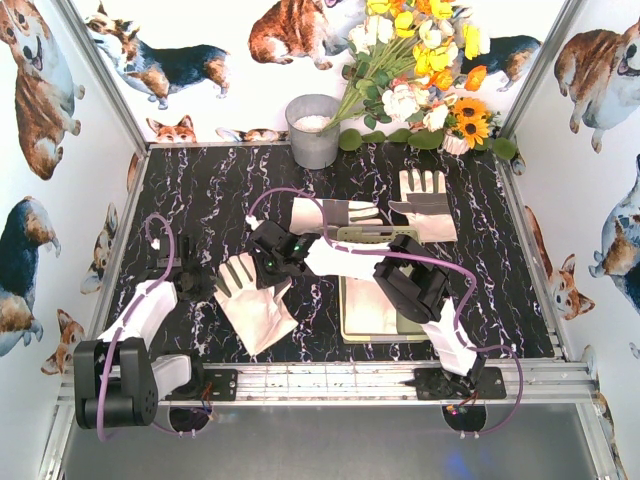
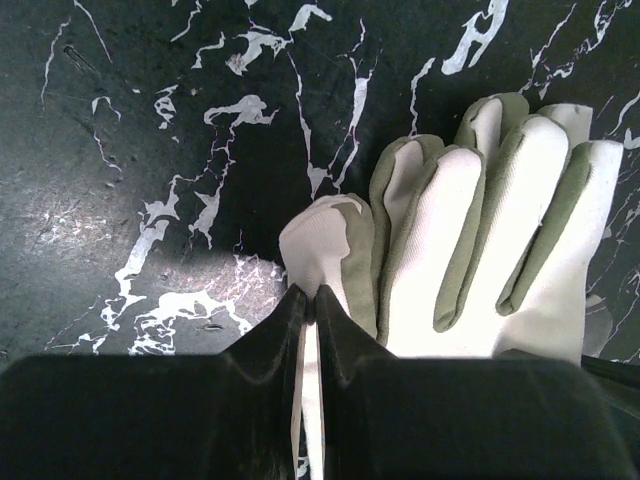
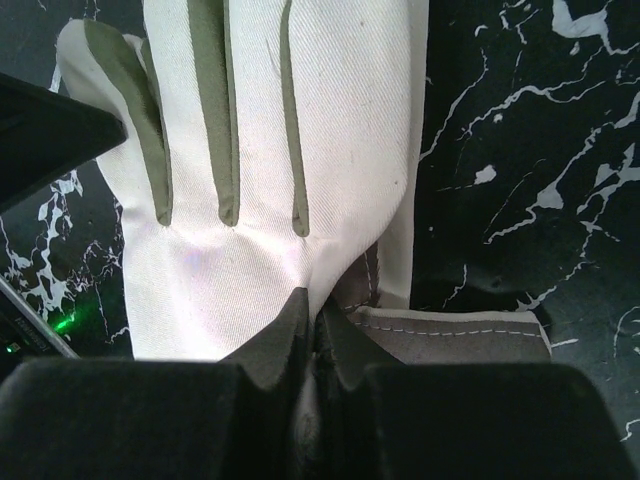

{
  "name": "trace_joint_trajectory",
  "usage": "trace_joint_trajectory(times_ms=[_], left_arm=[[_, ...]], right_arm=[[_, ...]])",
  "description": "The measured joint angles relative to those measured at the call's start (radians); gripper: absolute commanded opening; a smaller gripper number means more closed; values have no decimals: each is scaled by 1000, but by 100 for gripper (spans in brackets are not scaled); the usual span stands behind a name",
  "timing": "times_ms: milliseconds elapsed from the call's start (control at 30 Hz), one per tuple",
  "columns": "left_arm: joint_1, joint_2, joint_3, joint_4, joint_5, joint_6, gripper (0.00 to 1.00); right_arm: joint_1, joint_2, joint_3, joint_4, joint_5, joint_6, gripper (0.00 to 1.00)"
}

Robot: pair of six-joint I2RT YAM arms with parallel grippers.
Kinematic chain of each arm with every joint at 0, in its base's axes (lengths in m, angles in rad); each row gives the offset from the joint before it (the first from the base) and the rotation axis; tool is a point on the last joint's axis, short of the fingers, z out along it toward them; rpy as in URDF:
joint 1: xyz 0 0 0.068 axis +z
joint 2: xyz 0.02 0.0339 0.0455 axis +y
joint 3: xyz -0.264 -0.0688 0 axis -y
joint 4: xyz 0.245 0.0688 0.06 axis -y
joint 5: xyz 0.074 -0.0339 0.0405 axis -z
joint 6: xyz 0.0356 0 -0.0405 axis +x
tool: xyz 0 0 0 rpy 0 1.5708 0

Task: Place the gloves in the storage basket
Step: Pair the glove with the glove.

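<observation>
Gloves (image 1: 425, 200): cream-white with grey patches; three lie flat on the black marbled table (image 1: 200, 190), all outside the basket
Near-left glove (image 1: 256, 306): left of the storage basket (image 1: 400, 337); fingers toward the back-left; left arm's tip just beside it
Middle glove (image 1: 335, 213): lies crosswise, just behind the basket's back-left corner
Back-right glove (image 1: 425, 205): fingers toward the back wall; near the basket's back-right corner
Storage basket: pale yellow-green tray, centre-right on the table; right arm reaches across its back edge; a white piece lies in its near-left part; cannot tell if that is a glove
Left gripper (image 2: 310, 300): jaws closed; tips sit at the leftmost finger of the near-left glove, whose four fingers point away; thin white strip shows in the slit; cannot tell if fabric is actually pinched
Right gripper (image 3: 318, 305): jaws closed on the gripped glove (image 3: 280, 150), pinching where white fabric meets the grey stitched thumb; fabric puckers at the tips; fingers point away; cannot match this glove to one in the top view
Bucket (image 1: 313, 130): round, grey, at the back wall, well apart from the basket
Flowers (image 1: 420, 60): yellow, white and orange bunch, back right
</observation>
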State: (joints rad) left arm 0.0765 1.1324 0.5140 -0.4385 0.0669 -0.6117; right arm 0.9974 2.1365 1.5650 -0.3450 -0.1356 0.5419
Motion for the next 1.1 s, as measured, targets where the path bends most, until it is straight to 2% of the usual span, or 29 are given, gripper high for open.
trace_joint_trajectory(times_ms=[467,1100], left_arm=[[2,-43,0,-23,18,-5,0],[2,-7,0,-31,18,-8,0]], right_arm=[[-9,0,33,-41,4,-18,0],[-19,8,47,-54,-20,-26,0]])
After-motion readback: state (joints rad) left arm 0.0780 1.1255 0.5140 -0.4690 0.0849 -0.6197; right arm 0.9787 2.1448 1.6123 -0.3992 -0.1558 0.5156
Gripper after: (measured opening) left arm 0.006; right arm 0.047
